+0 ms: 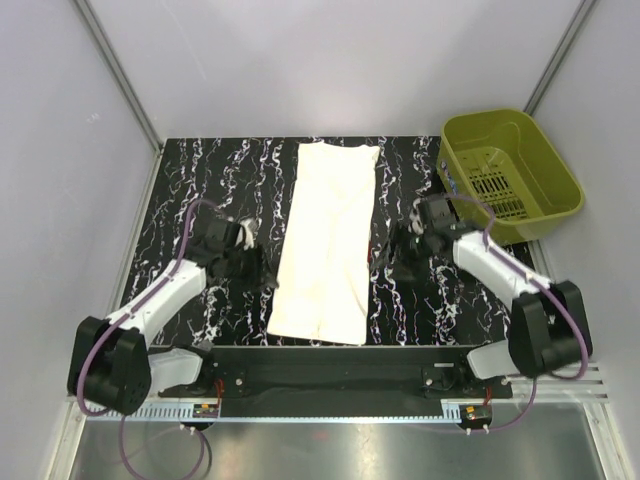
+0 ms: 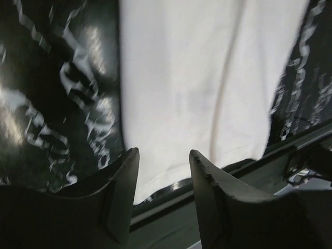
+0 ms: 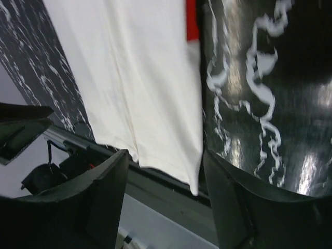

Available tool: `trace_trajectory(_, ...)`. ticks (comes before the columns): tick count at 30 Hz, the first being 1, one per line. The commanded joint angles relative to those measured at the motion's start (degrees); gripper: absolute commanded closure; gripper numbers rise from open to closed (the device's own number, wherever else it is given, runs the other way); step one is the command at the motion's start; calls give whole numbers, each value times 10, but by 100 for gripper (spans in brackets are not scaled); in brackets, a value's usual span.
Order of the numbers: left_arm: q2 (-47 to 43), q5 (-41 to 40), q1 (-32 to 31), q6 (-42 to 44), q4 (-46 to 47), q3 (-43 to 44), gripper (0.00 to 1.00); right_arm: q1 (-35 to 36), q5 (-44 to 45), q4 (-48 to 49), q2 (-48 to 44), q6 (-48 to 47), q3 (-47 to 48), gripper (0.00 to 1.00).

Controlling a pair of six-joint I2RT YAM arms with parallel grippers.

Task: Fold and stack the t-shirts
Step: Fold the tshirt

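A cream t-shirt (image 1: 325, 245) lies flat on the black marbled table (image 1: 210, 180), folded into a long narrow strip running from the far edge to the near edge. My left gripper (image 1: 262, 268) hangs open and empty just left of the strip's lower half; the cloth (image 2: 207, 78) fills its wrist view beyond the fingers (image 2: 127, 181). My right gripper (image 1: 385, 258) hangs open and empty just right of the strip; its wrist view shows the cloth (image 3: 129, 78) and its near right corner. A small red patch (image 3: 191, 21) shows at the cloth's right edge.
An olive-green plastic basket (image 1: 510, 172) stands at the far right corner of the table. The black rail (image 1: 330, 362) with the arm bases runs along the near edge. White walls enclose the table on three sides.
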Motion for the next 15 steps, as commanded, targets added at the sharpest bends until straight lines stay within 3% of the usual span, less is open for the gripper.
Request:
trace_trajectory(1, -43, 33, 14, -2, -21, -55, 50, 10, -44, 23, -94, 61, -114, 36)
trace_trajectory(8, -7, 43, 61, -44, -46, -71, 50, 118, -37, 75, -177, 152, -255, 38)
trace_trajectory(15, 9, 63, 80, -88, -28, -115, 51, 162, -51, 194, -228, 262, -363, 39)
